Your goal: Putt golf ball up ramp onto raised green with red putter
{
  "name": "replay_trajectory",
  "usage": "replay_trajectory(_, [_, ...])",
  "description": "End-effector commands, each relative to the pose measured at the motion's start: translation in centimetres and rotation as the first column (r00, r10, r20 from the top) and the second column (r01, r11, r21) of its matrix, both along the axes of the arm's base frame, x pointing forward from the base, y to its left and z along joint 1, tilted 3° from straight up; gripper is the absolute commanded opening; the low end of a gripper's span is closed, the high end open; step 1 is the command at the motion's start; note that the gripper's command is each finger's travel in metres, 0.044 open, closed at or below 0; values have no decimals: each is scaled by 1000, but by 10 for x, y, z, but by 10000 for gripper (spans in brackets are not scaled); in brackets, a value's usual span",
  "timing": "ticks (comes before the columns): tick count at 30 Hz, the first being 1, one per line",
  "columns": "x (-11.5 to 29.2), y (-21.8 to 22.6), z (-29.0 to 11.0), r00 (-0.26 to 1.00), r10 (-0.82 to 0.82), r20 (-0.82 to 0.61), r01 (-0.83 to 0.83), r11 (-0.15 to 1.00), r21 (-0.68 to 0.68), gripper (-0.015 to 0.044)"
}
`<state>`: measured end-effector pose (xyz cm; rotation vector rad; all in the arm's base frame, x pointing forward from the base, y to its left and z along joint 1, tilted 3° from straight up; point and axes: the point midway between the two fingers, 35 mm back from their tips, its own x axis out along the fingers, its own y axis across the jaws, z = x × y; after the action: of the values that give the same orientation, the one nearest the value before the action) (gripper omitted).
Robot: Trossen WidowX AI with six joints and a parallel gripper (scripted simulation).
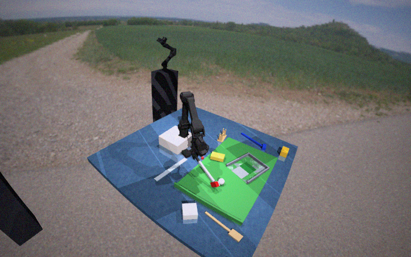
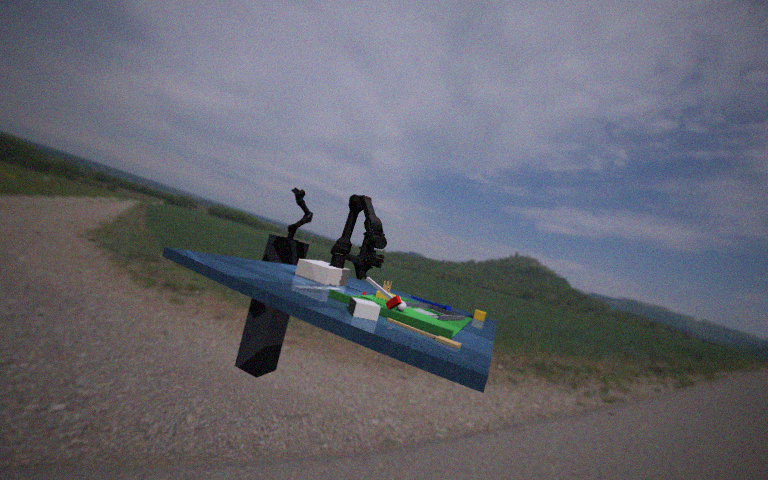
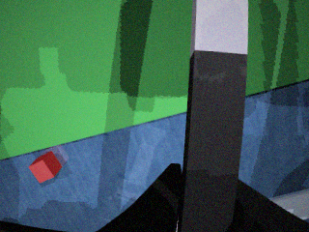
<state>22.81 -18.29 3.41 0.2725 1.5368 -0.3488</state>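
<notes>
Now gripper (image 1: 198,155) clamped tight on putter (image 1: 206,171), head touching ball (image 1: 221,181) on mat (image 1: 233,196). Risk: too hard or off-line and ball misses green (image 1: 248,167), hits wall.

1. 3 putters – 1 red putter (image 1: 214,183), 1 blue (image 1: 253,141), 1 wooden (image 1: 224,226).
2. 1 golf ball (image 1: 221,181).
3. 2 white blocks (image 1: 190,210) – 2 yellow blocks (image 1: 217,156).
4. 1 green mat (image 1: 233,196).
5. 1 grey strip (image 1: 170,169).

A wooden mallet (image 1: 225,227) and white cube (image 1: 189,210) lie near the desk's (image 1: 127,169) front edge, a blue putter (image 1: 253,141) and yellow block (image 1: 283,151) near its right corner.
</notes>
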Motion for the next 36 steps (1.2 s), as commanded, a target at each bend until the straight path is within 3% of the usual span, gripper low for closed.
replay_trajectory(1, [0, 0, 1, 1000, 0, 1, 0, 1000, -1, 0])
replay_trajectory(14, [-10, -29, 0, 1000, 3, 6, -3, 1000, -10, 0])
replay_trajectory(25, [-10, -24, -1, 1000, 1, 3, -1, 1000, -4, 0])
replay_trajectory(36, [42, 97, -7, 1000, 3, 10, -3, 1000, -1, 0])
